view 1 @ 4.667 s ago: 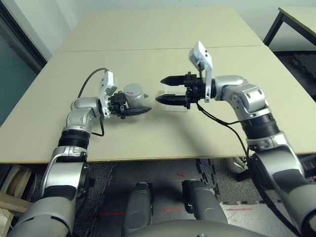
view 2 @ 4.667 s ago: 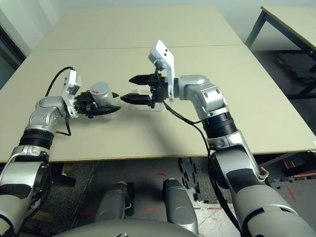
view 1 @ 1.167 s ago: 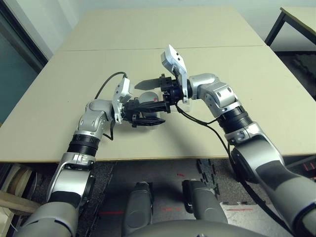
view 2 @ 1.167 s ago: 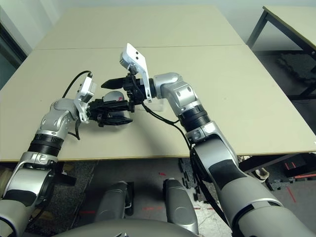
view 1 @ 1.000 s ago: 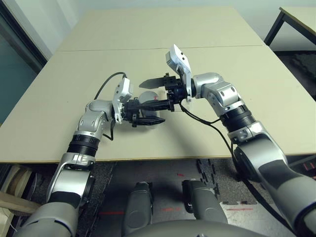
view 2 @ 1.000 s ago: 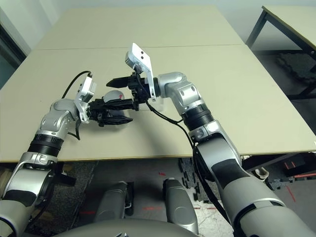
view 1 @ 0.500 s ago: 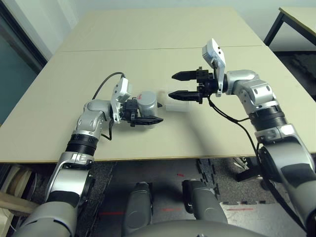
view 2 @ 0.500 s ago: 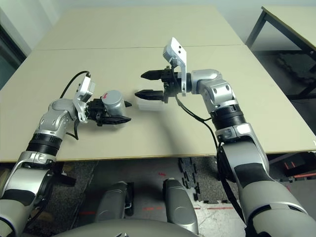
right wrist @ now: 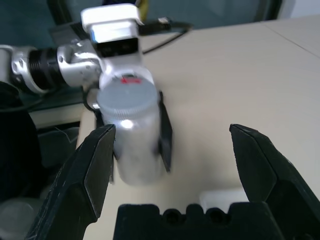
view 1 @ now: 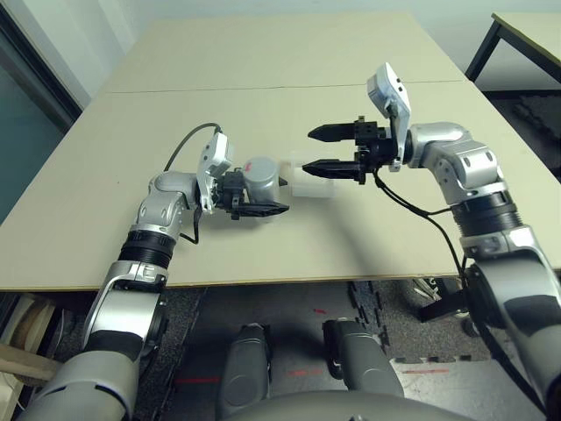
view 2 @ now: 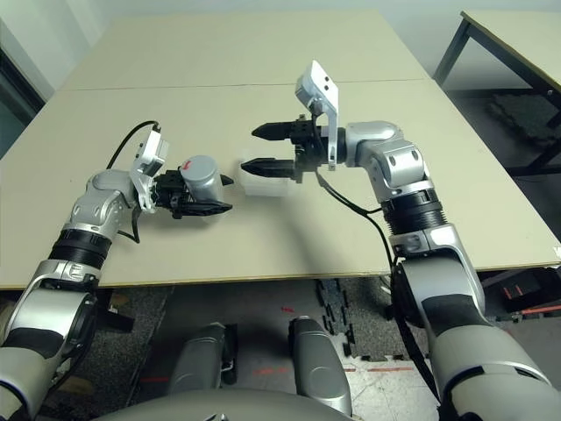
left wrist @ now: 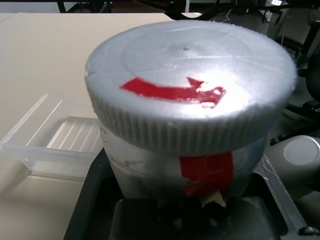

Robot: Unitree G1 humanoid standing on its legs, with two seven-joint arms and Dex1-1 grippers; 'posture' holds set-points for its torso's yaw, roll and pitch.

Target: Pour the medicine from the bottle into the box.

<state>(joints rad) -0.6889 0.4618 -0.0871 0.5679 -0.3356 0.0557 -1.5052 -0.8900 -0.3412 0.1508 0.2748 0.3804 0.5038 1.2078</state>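
The left pincer is clamped around the small silver-grey cylindrical bottle with the red-marked grey screw cap, holding it roughly upright just above the beige counter, cap on. The shallow clear plastic box lies on the counter just beside the bottle, on its right, between the two arms. The right pincer hangs spread wide over the box, its tips pointing at the cap. That arm looks best placed to unscrew the cap before any pouring.
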